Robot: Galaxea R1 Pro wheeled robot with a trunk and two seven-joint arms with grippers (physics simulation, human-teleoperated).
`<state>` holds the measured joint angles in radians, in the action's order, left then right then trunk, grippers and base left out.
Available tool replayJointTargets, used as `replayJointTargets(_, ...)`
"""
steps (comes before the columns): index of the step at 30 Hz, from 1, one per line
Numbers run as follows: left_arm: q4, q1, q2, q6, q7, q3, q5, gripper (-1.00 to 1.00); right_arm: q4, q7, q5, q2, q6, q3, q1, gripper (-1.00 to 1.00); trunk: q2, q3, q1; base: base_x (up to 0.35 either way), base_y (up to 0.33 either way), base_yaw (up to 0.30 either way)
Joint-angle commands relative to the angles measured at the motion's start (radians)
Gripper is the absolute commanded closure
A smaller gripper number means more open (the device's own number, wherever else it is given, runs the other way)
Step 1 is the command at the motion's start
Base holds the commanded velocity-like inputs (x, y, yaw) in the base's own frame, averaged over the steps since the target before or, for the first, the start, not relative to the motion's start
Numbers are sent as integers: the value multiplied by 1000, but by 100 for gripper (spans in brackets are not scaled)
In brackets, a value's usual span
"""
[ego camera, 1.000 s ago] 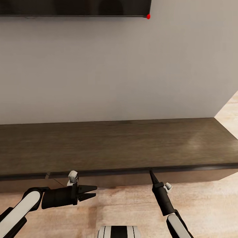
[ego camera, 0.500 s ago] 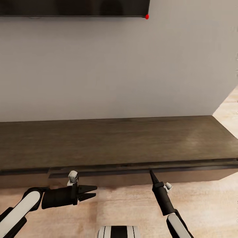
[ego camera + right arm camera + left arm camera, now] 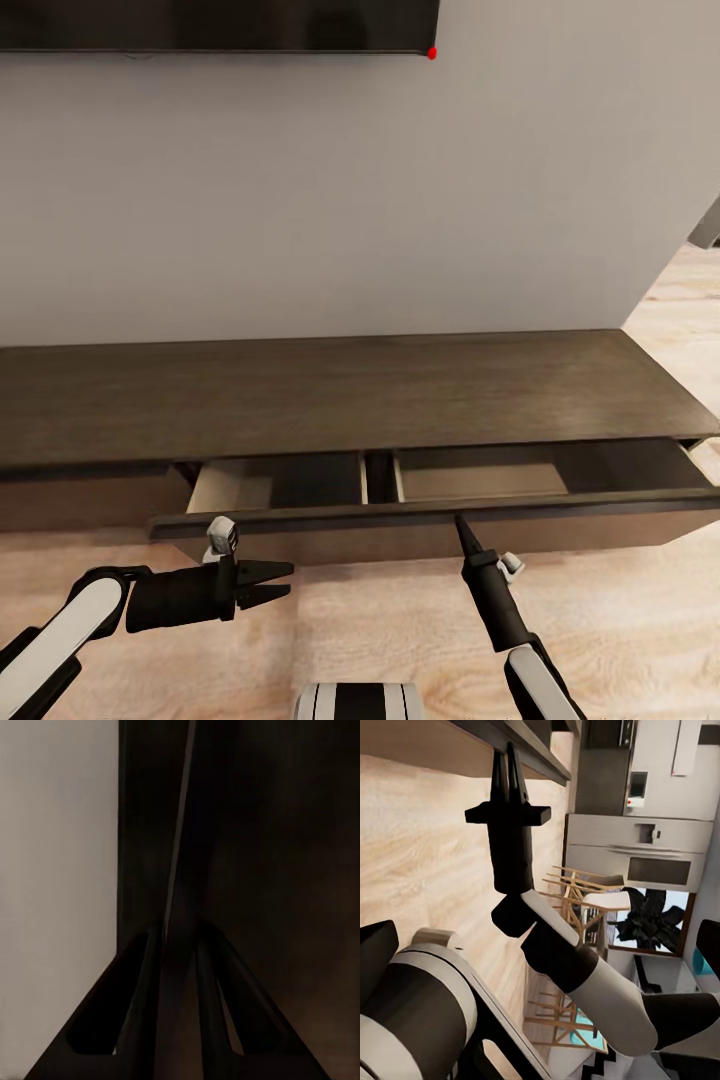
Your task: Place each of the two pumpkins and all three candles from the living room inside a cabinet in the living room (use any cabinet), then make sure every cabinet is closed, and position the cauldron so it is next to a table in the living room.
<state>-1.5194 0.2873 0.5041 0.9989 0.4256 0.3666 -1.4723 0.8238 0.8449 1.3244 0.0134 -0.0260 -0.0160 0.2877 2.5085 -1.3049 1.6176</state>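
— Since a second ago, the wide drawer front [image 3: 430, 508] of the cabinet [image 3: 330, 395] has come well out from under the dark-brown top. Half a second ago it was only a sliver proud; before that it sat flush. The head camera has shifted too, so the wall TV [image 3: 215, 25] and the cabinet sit differently in the picture.

— And from the head view, what is inside?

— Two pale beige compartments split by a divider [image 3: 380, 478], both bare as far as they show. The right gripper [image 3: 460, 522] has its thin dark tips at the top edge of the drawer front, right of the divider. The left gripper [image 3: 280, 583] hangs low over the light wood-plank floor [image 3: 400, 620], in front of the cabinet and pointing toward the right arm, its jaws slightly parted, holding nothing.

— The left wrist view?

— It looks along the floor at the right gripper [image 3: 508, 776], whose two fingers stand a little apart with their tips up against the dark edge of the drawer front [image 3: 529, 754]. Beyond it are a white oven unit [image 3: 641, 851], wooden chairs [image 3: 574, 889] and a dark plant [image 3: 649, 922].

— And the right wrist view?

— Very dark. Two black fingers [image 3: 142, 1012] flank a thin dark edge that runs up between them; it looks like the drawer front's top edge, pinched by the jaws. A pale surface, wall or drawer lining, I cannot say which, lies to one side.
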Motion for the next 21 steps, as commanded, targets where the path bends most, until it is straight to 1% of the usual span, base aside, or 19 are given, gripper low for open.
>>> replayJointTargets(1, 1, 1, 1, 1, 7, 2, 4, -100, 1, 19, 1, 0, -5, -10, 1, 100, 0, 0, -1, -45, 0, 0)
replayJointTargets(7, 1, 1, 1, 1, 7, 2, 4, -100, 1, 19, 1, 0, -4, -10, 1, 100, 0, 0, -1, -20, 0, 0)
replayJointTargets(14, 0, 1, 1, 1, 7, 2, 4, -100, 1, 19, 1, 0, -3, -10, 1, 100, 0, 0, -1, -212, 0, 0)
replayJointTargets(21, -1, 1, 1, 0, 7, 2, 4, -100, 1, 19, 1, 1, -3, -10, 1, 100, 0, 0, -1, -36, 0, 0)
